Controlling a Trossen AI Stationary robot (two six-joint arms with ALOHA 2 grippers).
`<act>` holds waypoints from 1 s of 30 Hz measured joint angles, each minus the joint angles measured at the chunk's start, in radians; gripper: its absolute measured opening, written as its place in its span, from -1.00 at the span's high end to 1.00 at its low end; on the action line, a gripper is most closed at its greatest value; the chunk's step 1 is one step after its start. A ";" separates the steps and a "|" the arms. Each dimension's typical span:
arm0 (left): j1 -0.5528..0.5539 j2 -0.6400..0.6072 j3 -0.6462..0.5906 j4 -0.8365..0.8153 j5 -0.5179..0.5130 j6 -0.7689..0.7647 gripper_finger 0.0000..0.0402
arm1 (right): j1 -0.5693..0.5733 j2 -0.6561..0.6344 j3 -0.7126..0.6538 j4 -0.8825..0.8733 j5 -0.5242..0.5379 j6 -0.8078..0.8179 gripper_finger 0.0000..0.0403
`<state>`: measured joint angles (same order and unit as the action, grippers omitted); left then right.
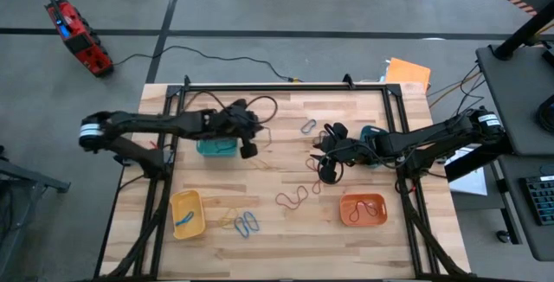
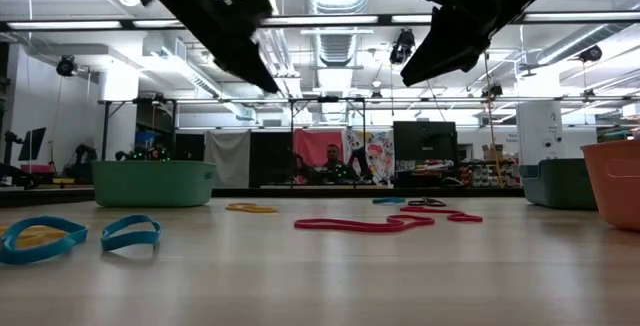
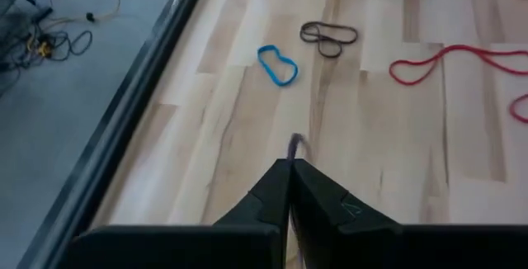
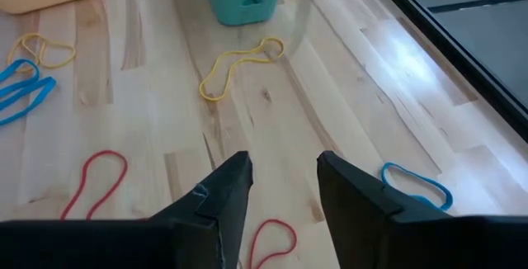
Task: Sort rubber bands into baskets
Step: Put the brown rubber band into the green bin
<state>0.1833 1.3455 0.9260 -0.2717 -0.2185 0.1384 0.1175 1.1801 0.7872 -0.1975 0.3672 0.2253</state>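
My left gripper (image 1: 248,147) is raised beside the teal-green basket (image 1: 216,148), shut on a thin grey rubber band (image 4: 299,17). My right gripper (image 4: 283,178) hovers open above the table's middle right, nothing between its fingers. Red bands (image 1: 294,197) lie flat below it. Blue bands (image 1: 248,224) and a yellow one (image 1: 227,218) lie near the yellow basket (image 1: 187,214). Another yellow band (image 4: 235,67) lies by the teal-green basket. The orange basket (image 1: 363,209) stands front right. The blue basket (image 1: 374,135) is partly hidden by my right arm. My left gripper pinches the grey rubber band between its shut fingertips, and a short bit of the band (image 3: 294,145) sticks out past them. The fingers slant down toward the table. The rest of the band (image 4: 297,30) hangs slack below the fingers.
A blue band (image 3: 277,64) and a grey-brown band (image 3: 328,38) lie toward the table's far middle. A black frame rail (image 1: 277,86) runs along the far edge, and cables lie on the floor beyond. Bare wood shows between the baskets.
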 joint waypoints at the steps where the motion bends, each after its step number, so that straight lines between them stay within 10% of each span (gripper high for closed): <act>1: 0.000 -0.028 0.000 -0.018 0.000 0.002 1.00 | 0.000 0.000 0.000 0.000 0.000 0.000 0.33; 16: 0.001 -0.345 0.010 -0.494 -0.063 -0.066 1.00 | 0.000 0.000 -0.005 0.001 0.001 0.001 0.32; 30: 0.002 -0.326 0.001 -0.783 -0.165 -0.208 1.00 | 0.000 0.000 -0.005 0.002 0.001 0.002 0.32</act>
<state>0.1852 1.0199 0.9272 -1.0546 -0.3840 -0.0700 0.1173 1.1801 0.7818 -0.1959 0.3683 0.2268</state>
